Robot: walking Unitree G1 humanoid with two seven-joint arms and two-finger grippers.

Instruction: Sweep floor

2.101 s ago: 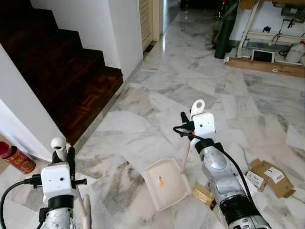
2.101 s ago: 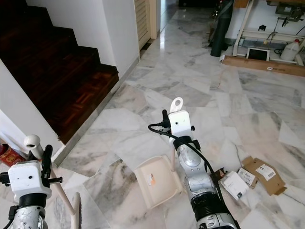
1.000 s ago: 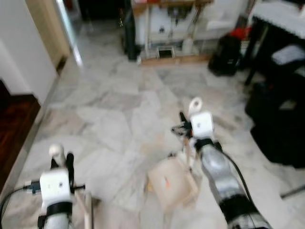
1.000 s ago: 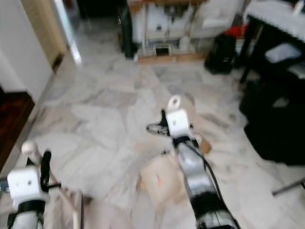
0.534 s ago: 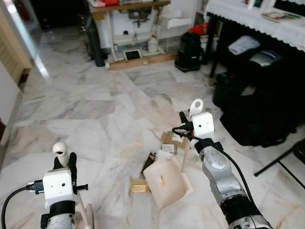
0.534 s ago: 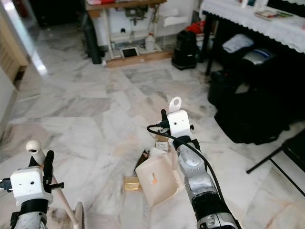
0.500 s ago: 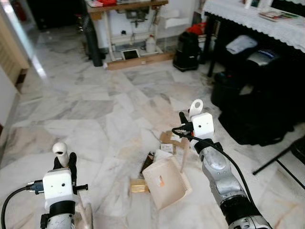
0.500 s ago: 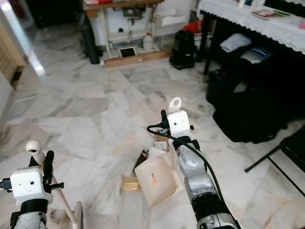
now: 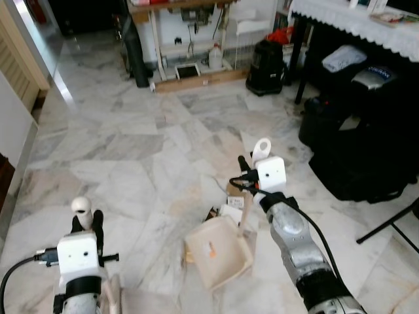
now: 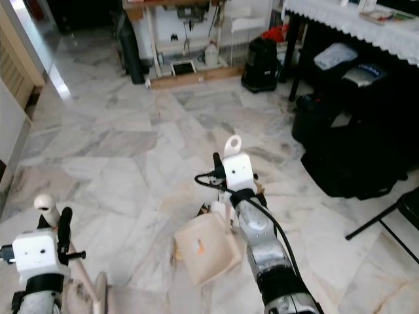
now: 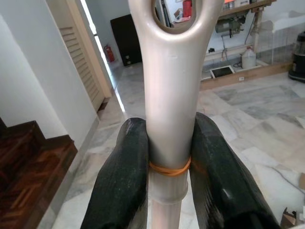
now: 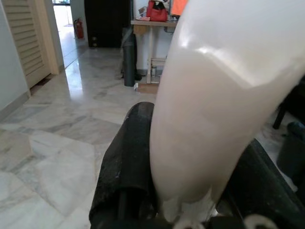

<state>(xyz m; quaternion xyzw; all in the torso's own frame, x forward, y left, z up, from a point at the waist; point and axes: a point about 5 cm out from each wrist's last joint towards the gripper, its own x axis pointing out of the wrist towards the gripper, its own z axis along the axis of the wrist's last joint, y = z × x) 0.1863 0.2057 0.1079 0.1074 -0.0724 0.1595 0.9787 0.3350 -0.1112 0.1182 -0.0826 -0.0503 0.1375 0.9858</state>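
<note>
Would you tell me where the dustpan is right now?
The dustpan is on the marble floor ahead, beside the right arm, with cardboard scraps just beyond it.

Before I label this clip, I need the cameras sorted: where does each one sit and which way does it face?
Left eye, right eye: on the head, facing forward and down at the floor; both arms, the dustpan, scraps.
Left wrist: along the left gripper, fingers clamping the broom handle.
Right wrist: along the right gripper, shut on the dustpan handle.
Shared: both wrist views catch the workbench.
</note>
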